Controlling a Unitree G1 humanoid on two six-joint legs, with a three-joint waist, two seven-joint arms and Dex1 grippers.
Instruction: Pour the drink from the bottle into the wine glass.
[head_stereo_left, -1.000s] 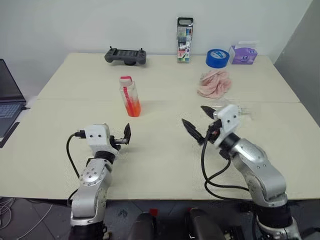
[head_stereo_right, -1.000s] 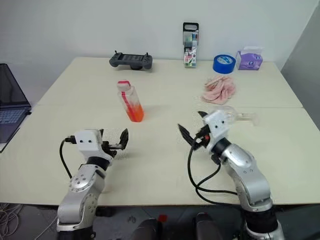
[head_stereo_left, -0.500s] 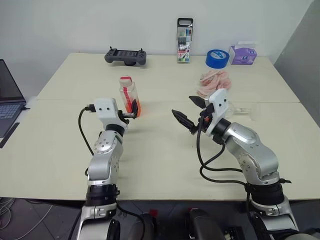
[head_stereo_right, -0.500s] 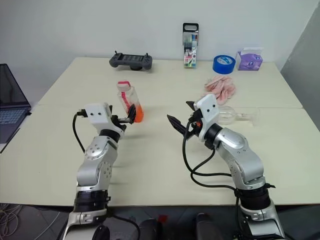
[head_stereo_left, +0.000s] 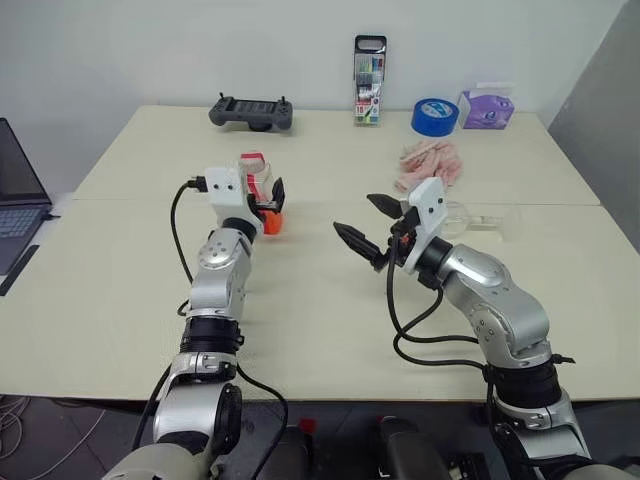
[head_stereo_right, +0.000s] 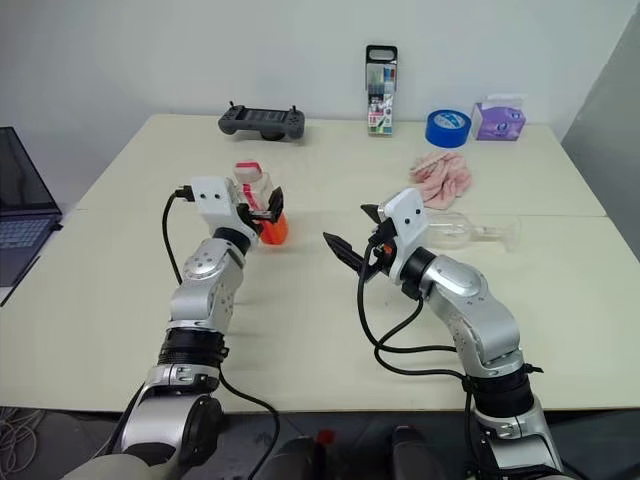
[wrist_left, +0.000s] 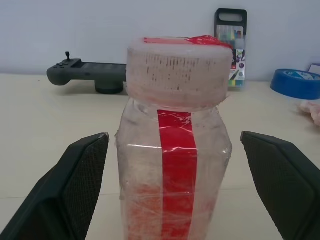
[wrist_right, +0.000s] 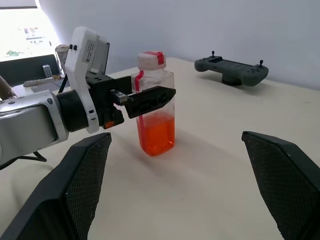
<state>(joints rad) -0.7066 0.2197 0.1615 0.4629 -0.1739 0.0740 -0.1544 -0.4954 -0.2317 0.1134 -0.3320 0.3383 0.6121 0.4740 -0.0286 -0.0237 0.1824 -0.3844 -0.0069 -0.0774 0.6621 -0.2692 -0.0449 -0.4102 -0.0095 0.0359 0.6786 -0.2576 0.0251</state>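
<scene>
Reaching forward since before, left gripper (wrist_left: 172, 190) now straddles the bottle (wrist_left: 175, 145), fingers apart, not touching.

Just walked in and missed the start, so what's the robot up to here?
It is setting up to pour a drink. The left gripper is open, with a finger on either side of the upright, capped bottle, not yet closed on it. The orange-red drink fills the bottle's lower part. The right gripper hovers open over mid-table, holding nothing. The wine glass lies on its side on the table behind the right arm.
</scene>
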